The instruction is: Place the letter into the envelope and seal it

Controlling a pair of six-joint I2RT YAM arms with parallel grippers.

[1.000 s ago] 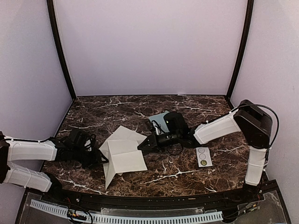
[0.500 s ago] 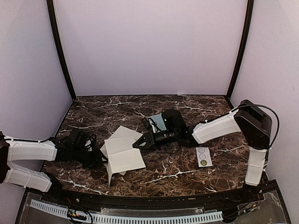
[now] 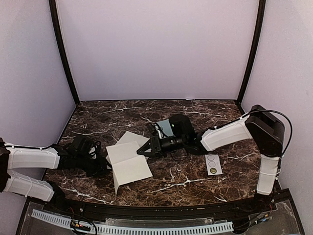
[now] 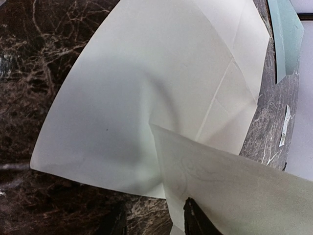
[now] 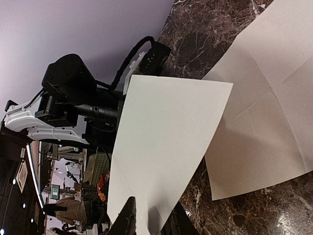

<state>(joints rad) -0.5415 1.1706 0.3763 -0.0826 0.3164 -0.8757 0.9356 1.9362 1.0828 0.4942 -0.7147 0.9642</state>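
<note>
The right tool reaches in low over the middle of the bench, and from its own wrist camera its two dark fingers stand close together with a flap of the letter caught between them. That flap stands up off the bench toward the camera, while a separate sheet lies flat behind it, its fold creases plain to see.

The left tool points steeply down on the left side, right at the letter's left edge. In its wrist view one dark finger shows in front of a lifted corner of the paper. The other finger is only a dim shape against the marble. I cannot tell whether this tool is clamped on the sheet or merely touching it.

The letter sits a little left of centre on the dark marbled bench, between the two tools. It is held up over another sheet, one off-white paper above another.

The envelope lies farther back, to the right of the letter. It is pale blue-green and mostly hidden under the right arm's wrist, so only a corner shows. The left wrist view catches it as a green edge beyond the far side of the flat sheet.

A small white strip with three circles lies on the bench to the right, apart from the other papers.
</note>
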